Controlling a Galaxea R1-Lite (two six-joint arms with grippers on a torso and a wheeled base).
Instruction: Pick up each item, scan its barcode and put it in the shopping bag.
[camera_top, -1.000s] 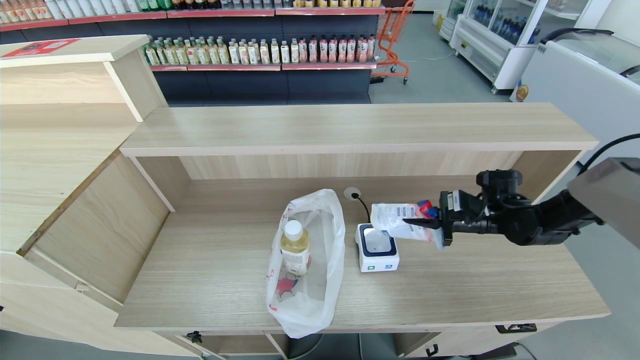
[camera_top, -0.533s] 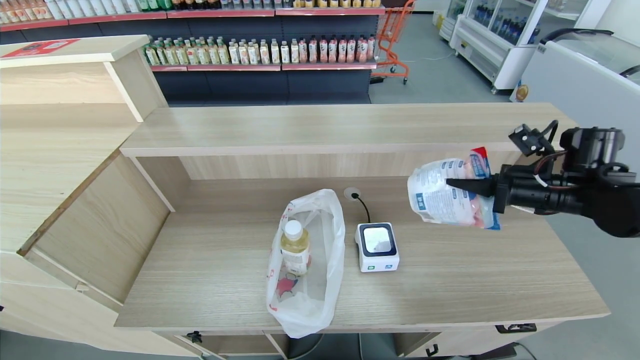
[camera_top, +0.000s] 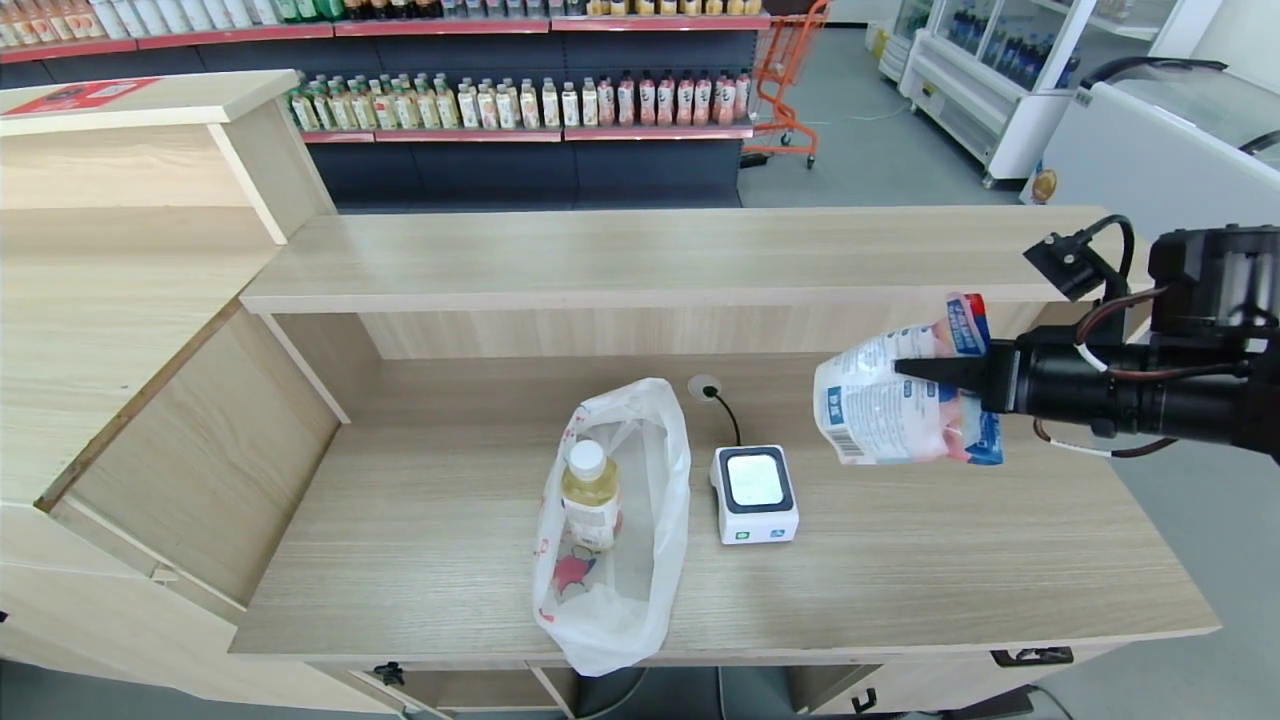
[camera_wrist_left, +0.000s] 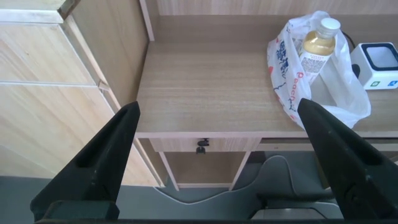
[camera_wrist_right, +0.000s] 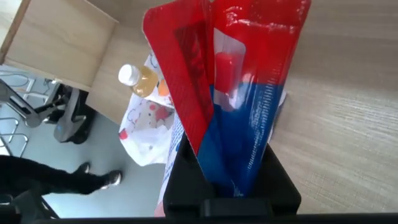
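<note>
My right gripper (camera_top: 928, 380) is shut on a white, blue and red snack pouch (camera_top: 880, 415), held in the air above the counter's right part, to the right of the scanner (camera_top: 754, 492). A barcode shows at the pouch's lower left corner. From the right wrist, the pouch (camera_wrist_right: 242, 87) rises red and blue out of the gripper (camera_wrist_right: 230, 177). The white shopping bag (camera_top: 620, 560) lies open left of the scanner with a tea bottle (camera_top: 590, 495) inside. My left gripper (camera_wrist_left: 217, 109) hangs open off the counter's near left corner, away from the bag (camera_wrist_left: 339, 87) and bottle (camera_wrist_left: 317, 43).
The wooden counter (camera_top: 900, 570) has a raised back ledge (camera_top: 700, 255) and a side panel (camera_top: 190, 460) on the left. The scanner's cable (camera_top: 722, 405) runs to a hole at the back. Store shelves (camera_top: 520, 100) and freezers (camera_top: 1000, 80) stand beyond.
My right gripper has lifted the pouch off the scanner, up and to the right. In the last half second it turned the pouch so the barcode corner points down.
</note>
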